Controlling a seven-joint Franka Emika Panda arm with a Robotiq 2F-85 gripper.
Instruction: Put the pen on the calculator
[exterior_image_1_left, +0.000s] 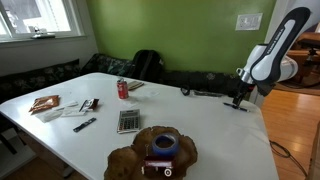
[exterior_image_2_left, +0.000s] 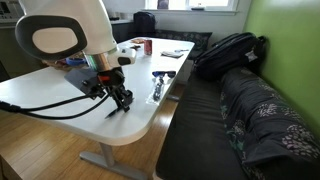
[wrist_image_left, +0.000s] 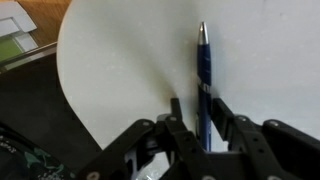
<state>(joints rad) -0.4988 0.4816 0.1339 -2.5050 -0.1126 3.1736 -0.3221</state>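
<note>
The pen (wrist_image_left: 203, 55) is a thin dark blue stick lying flat on the white table (wrist_image_left: 130, 60) near its rounded edge. My gripper (wrist_image_left: 196, 108) is down at the table with one finger on each side of the pen. It is open, with a gap left between the pen and one finger. In both exterior views the gripper (exterior_image_1_left: 237, 101) (exterior_image_2_left: 121, 104) stands at the table's end, and the pen is under it. The grey calculator (exterior_image_1_left: 128, 121) lies far off, near the middle of the table.
A red can (exterior_image_1_left: 123, 89) (exterior_image_2_left: 148, 44), papers (exterior_image_1_left: 45, 103) and small dark sticks (exterior_image_1_left: 84, 124) (exterior_image_2_left: 158, 85) lie on the table. A brown wooden slab with a blue roll (exterior_image_1_left: 160, 148) sits at the near edge. A dark backpack (exterior_image_2_left: 225, 50) is on the couch (exterior_image_2_left: 250, 125).
</note>
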